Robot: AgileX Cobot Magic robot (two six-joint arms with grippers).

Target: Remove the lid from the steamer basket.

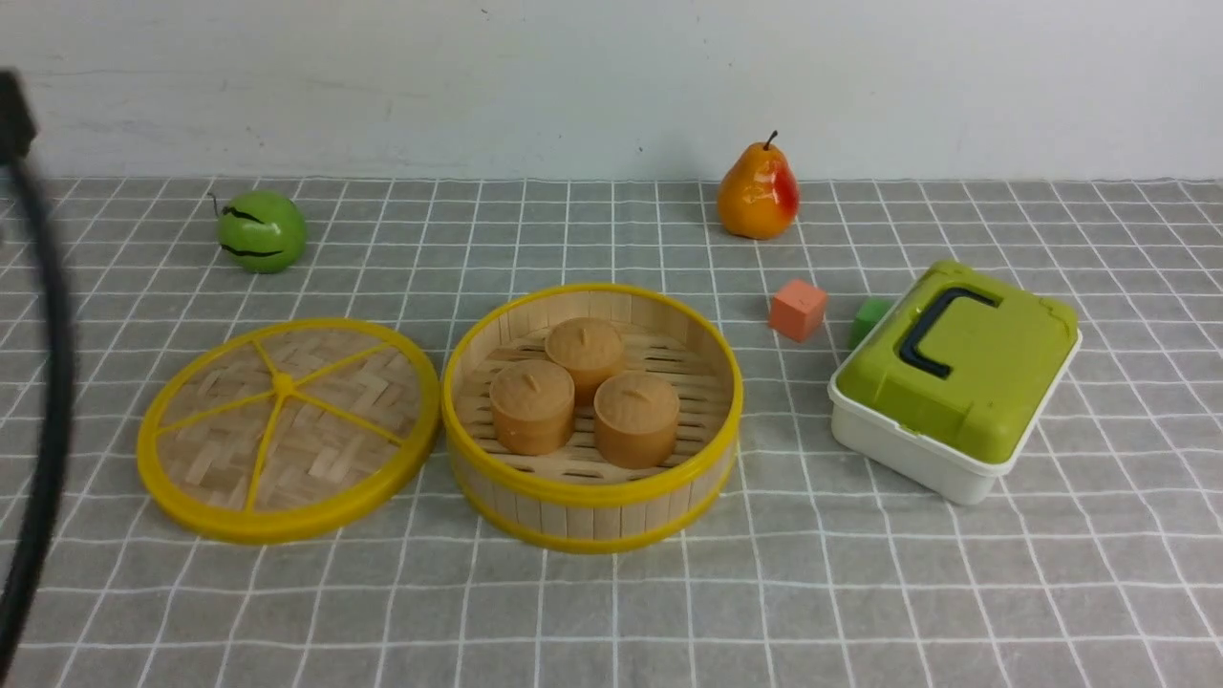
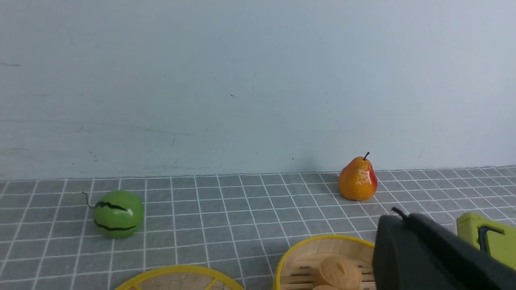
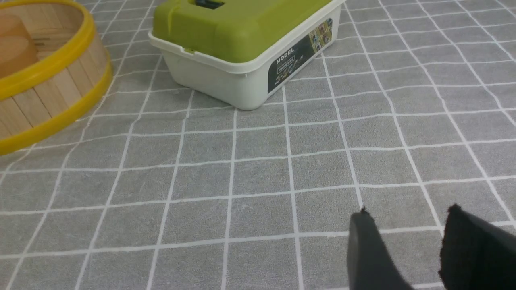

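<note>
two dark fingers (image 3: 373,253) of the right jaws stand apart over the grey checked cloth (image 3: 258,169), gripping nothing, on the near side of the steamer basket (image 1: 583,521) and off to its right. the left jaws are shut and empty. they show only as a dark wedge in the left wrist view, raised off the surface and overlapping the basket's rim in that view. a blurred black cable (image 1: 55,382) hangs far to the basket's left.

the basket stands open on the surface, and three tan round cakes (image 1: 635,416) sit clustered on its slatted floor, each with a small nub on top. the lid (image 1: 287,430) is off and lies flat on the cloth just left of the basket. its yellow rim is right against the basket's rim, though i cannot tell whether they touch.

right of the basket, well apart, a white box (image 1: 955,382) with a green top and black handle sits askew. behind the basket to the right is a salmon cube (image 1: 798,309), with a green cube (image 1: 868,318) beside it, partly hidden by the box. further back on that side an orange pear (image 1: 758,191) stands upright. far back to the basket's left rests a green striped melon (image 1: 261,230), and a pale wall (image 1: 611,76) rises behind.
</note>
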